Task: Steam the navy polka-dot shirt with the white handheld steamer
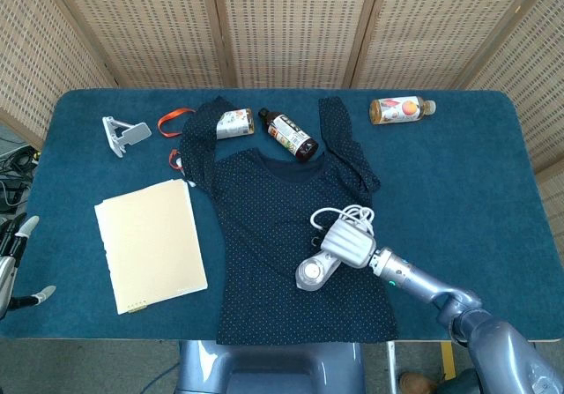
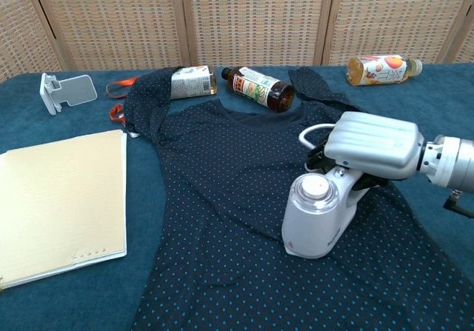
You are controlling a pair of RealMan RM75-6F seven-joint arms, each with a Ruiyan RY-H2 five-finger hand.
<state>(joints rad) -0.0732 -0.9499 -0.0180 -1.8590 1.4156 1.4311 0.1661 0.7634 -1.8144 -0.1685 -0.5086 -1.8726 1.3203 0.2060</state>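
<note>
The right hand [image 2: 374, 147] grips the handle of the white handheld steamer [image 2: 317, 215], with its fingers wrapped around the handle and the back of the hand facing up. The steamer head rests on the navy polka-dot shirt [image 2: 222, 175], on the lower right part of the shirt body. A white cord [image 1: 345, 215] loops on the fabric just behind the hand.

The shirt lies flat on the blue table [image 1: 458, 174], neckline toward the far edge, both sleeves spread toward the far side. In the head view, the hand [image 1: 350, 244] and steamer [image 1: 315, 271] sit near the shirt's right hem side, with the arm extending toward the near right corner of the table.

The left hand [image 1: 18, 262] shows only at the left edge of the head view, its fingers reaching over the table's left edge. Its fingers appear apart and hold nothing.

A dark brown bottle [image 2: 257, 87] lies on its side just beyond the neckline. A white-labelled bottle [image 2: 192, 81] lies beside it, touching the left sleeve. An orange drink bottle [image 2: 383, 69] lies on its side near the far right of the table, well apart from the shirt. A cream notebook [image 2: 55, 201] lies to the left of the shirt. A grey phone stand [image 2: 65, 92] stands at the far left, with an orange strap [image 1: 173, 122] between it and the left sleeve.
</note>
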